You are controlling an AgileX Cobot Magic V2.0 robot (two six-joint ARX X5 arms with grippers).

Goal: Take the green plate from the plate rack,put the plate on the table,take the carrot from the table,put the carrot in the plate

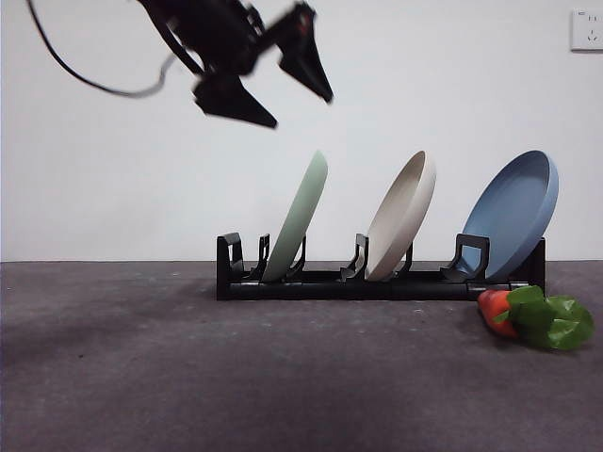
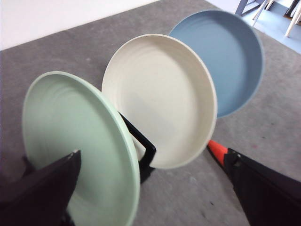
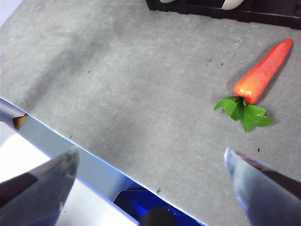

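I see the left gripper [image 1: 292, 108] hanging open above the green plate [image 1: 300, 217], apart from it. The green plate, beige plate [image 1: 403, 215] and blue plate [image 1: 513, 212] lean in the plate rack [image 1: 377, 282]. The carrot [image 1: 532, 318] lies on the table [image 1: 188, 377] by the rack's end.

I was looking at a staged test room, not a real kitchen. The counter [image 1: 141, 377] was a bare grey speckled sheet set against a plain white wall [image 1: 94, 169], with a wall socket [image 1: 586, 29] high above the plate rack's [image 1: 377, 282] far end. Beyond the rack, past the counter's edge, I saw pale blue floor [image 2: 277, 23] and furniture legs [image 2: 256, 9].
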